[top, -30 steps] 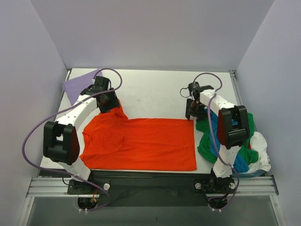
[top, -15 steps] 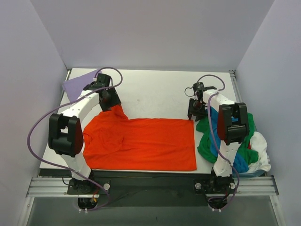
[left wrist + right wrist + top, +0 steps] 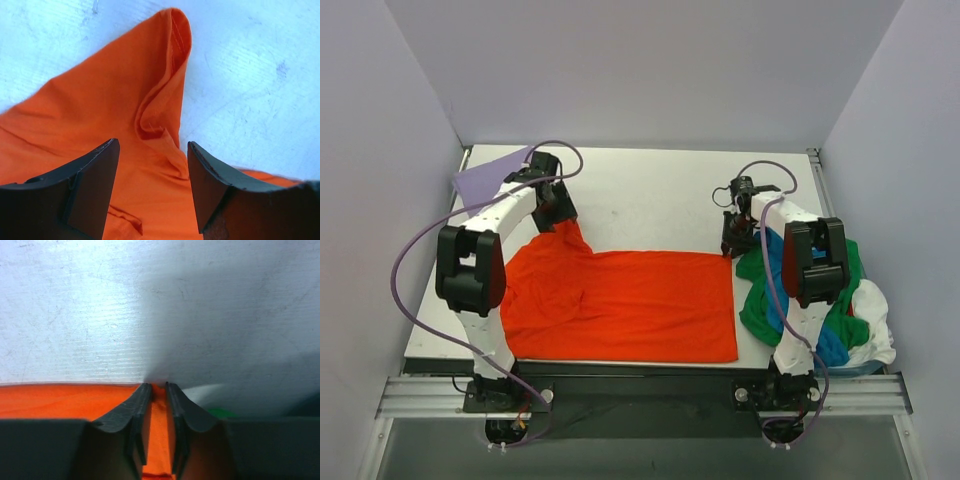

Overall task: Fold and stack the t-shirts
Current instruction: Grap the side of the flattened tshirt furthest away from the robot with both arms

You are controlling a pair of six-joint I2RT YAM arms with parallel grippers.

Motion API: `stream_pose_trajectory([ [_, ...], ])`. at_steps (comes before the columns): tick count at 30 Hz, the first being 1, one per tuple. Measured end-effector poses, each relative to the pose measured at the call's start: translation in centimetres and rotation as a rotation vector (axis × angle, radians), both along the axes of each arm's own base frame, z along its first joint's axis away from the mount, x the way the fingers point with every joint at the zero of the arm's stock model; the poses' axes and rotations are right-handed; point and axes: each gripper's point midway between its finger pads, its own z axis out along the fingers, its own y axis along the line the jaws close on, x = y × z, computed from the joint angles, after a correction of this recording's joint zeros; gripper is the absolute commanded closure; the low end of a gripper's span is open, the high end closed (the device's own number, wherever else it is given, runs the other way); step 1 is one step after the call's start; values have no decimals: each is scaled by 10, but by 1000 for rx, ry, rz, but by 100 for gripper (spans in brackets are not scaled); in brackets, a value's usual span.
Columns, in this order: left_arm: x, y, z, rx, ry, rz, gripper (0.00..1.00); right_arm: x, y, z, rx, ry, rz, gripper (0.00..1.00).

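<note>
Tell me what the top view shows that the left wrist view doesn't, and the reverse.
Only top: the full spread of the orange shirt, the purple shirt at the far left corner, the green, blue and white pile on the right, and the right claw at the orange shirt's far right corner. Only left wrist: the sleeve's raised fold and hem stitching, seen between the open fingers of the left claw. Both: the orange shirt, the left claw over its sleeve, and the table.
</note>
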Motion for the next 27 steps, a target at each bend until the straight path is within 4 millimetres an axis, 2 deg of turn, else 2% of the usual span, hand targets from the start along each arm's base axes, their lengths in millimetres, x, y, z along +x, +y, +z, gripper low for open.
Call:
stream_pose_trajectory([
  [3, 9, 3, -12, 16, 21, 10, 33, 0, 1, 0, 6, 1, 2, 95],
  [6, 15, 9, -23, 26, 38, 26, 33, 0, 2, 0, 9, 1, 3, 97],
  [12, 31, 15, -31, 19, 28, 58, 34, -1, 3, 0, 15, 3, 4, 98],
  [23, 66, 4, -51, -49, -8, 120, 35, -1, 5, 0, 29, 7, 6, 98],
  [27, 79, 1, -51, -63, -33, 136, 37, -2, 6, 0, 36, 9, 8, 98],
])
